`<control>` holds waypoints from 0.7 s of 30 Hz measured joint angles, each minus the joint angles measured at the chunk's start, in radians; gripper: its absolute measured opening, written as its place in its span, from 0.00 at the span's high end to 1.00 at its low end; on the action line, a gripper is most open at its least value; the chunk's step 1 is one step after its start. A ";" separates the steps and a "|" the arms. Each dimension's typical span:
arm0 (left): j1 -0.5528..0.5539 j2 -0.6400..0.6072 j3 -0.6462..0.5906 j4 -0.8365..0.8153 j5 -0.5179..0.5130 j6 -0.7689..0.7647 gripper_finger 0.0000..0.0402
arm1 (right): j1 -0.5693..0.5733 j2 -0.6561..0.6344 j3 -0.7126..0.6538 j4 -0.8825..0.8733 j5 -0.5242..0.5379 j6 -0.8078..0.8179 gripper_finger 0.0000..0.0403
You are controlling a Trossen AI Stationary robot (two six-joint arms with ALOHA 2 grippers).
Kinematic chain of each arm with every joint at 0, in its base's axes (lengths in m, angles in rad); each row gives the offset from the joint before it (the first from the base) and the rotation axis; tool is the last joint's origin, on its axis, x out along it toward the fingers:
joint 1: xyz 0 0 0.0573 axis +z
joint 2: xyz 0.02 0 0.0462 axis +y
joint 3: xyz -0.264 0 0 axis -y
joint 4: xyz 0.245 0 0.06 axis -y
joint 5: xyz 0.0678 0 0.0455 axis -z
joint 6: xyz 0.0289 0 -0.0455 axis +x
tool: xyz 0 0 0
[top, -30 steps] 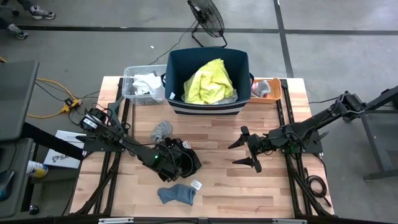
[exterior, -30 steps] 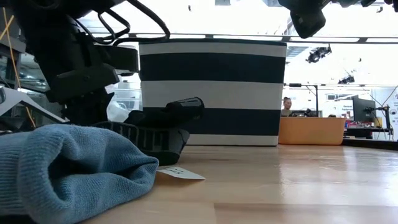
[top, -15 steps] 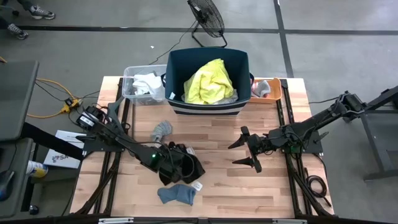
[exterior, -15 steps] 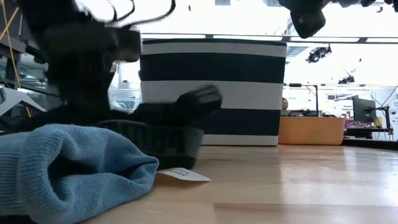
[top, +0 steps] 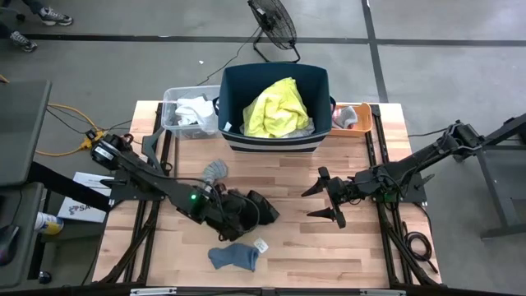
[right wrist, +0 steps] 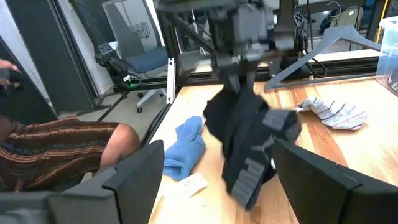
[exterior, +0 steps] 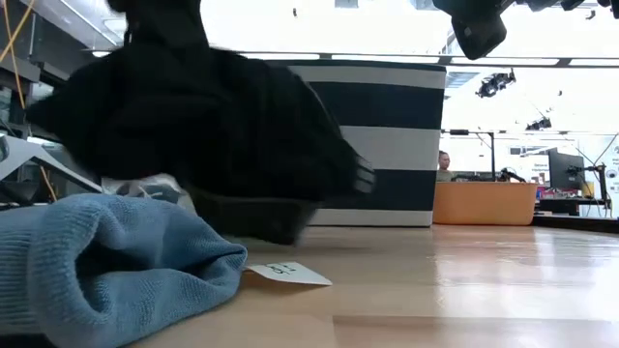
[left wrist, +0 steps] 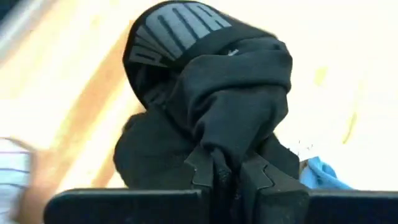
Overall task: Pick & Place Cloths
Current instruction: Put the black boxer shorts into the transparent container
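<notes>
The tub (top: 275,131) is sitting at twelve o'clock on the table (top: 296,238), holding the shirt (top: 278,108), with a bin (top: 170,103) at its nine o'clock and a tray (top: 362,109) at its three o'clock. Near the table's centre the left pincer (top: 233,210) is gripping the shorts (top: 251,210), which are hanging just above the table, the right pincer (top: 329,196) waiting at their three o'clock. A sock (top: 215,172) is lying at the shorts' eleven o'clock, and another sock (top: 233,256) at their six o'clock.

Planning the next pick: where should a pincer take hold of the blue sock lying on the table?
Probably from straight above, on the blue sock's thick folded middle. It lies flat and bunched on the table, the paper tag touching its end, while the left pincer holds the black garment.
</notes>
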State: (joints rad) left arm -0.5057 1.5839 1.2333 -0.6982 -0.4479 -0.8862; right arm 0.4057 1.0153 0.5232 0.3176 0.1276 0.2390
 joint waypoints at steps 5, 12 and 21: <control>-0.029 -0.008 0.160 -0.256 -0.085 -0.001 0.95 | 0.000 0.000 0.000 0.000 0.000 0.000 0.28; -0.094 -0.009 0.419 -0.616 -0.271 -0.065 0.95 | 0.000 0.000 0.000 -0.007 0.000 0.000 0.28; -0.123 -0.024 0.621 -0.871 -0.437 -0.128 0.95 | 0.000 0.000 0.000 -0.007 0.000 0.000 0.28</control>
State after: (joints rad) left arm -0.6286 1.5603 1.8545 -1.5695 -0.8845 -1.0141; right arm 0.4058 1.0153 0.5232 0.3102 0.1276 0.2388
